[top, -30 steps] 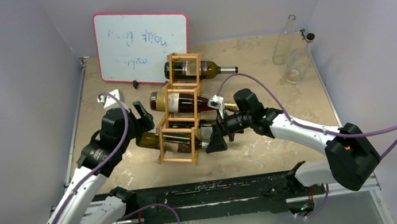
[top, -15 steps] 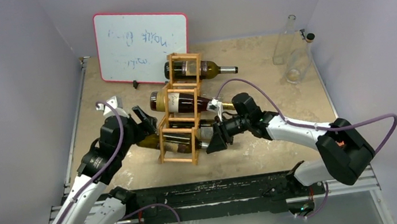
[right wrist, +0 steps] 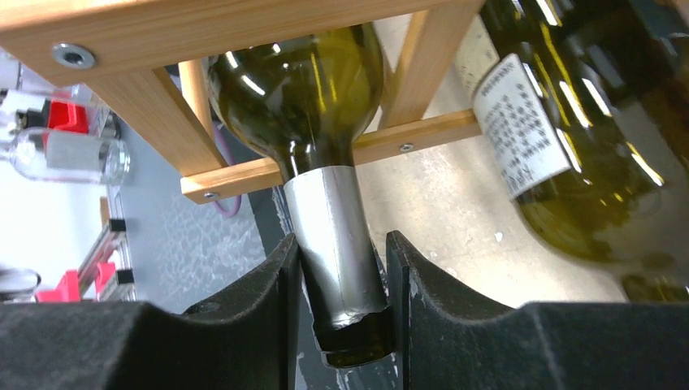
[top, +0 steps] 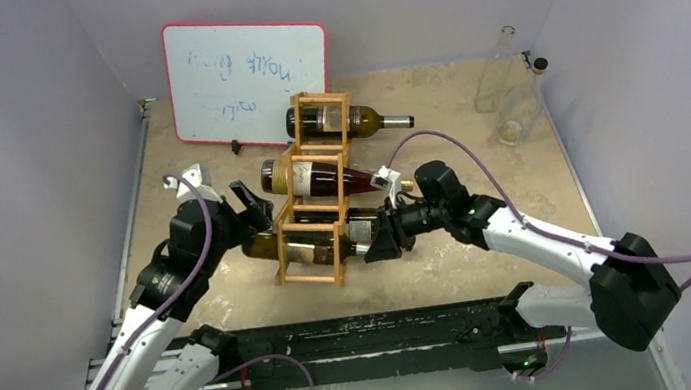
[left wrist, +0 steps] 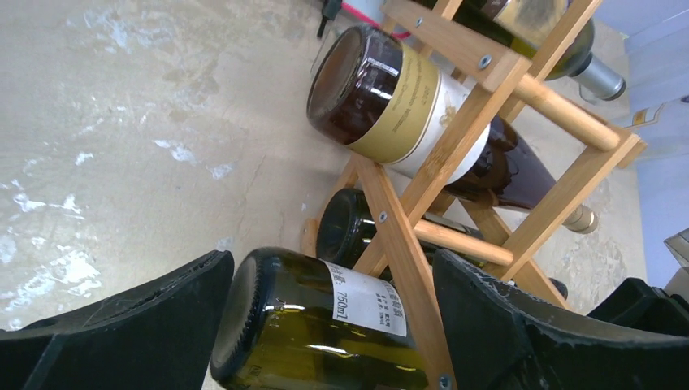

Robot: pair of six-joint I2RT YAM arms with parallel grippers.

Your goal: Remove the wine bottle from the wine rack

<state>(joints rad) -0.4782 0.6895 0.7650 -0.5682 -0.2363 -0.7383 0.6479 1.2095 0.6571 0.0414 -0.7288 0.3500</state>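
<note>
Status: wine bottle (right wrist: 325, 81) is laid on its side in the lowest cell of the wine rack (left wrist: 402, 244), neck out to the right, base sticking out on the left. Right tool (right wrist: 343, 260) is clamped on the foil-wrapped neck, just behind the lip. Left tool (left wrist: 333, 268) is spread wide with a pad on either side of the base; no contact can be made out.

Glass, so rigid, smooth and breakable. Likely heavy if full, but the fill level can't be read through the green.

The neck grip alone is judged marginal. The foil is slick, the neck is thin, and most of the weight sits far from the pads, so droop is expected once the body clears the slats. The body near the base is the better second hold.

A straight pull along the bottle axis is advised. The rack looks light and may be dragged across the surface (top: 473, 118), and the brown bottle (top: 276, 177) in the cell above could be jolted.
</note>
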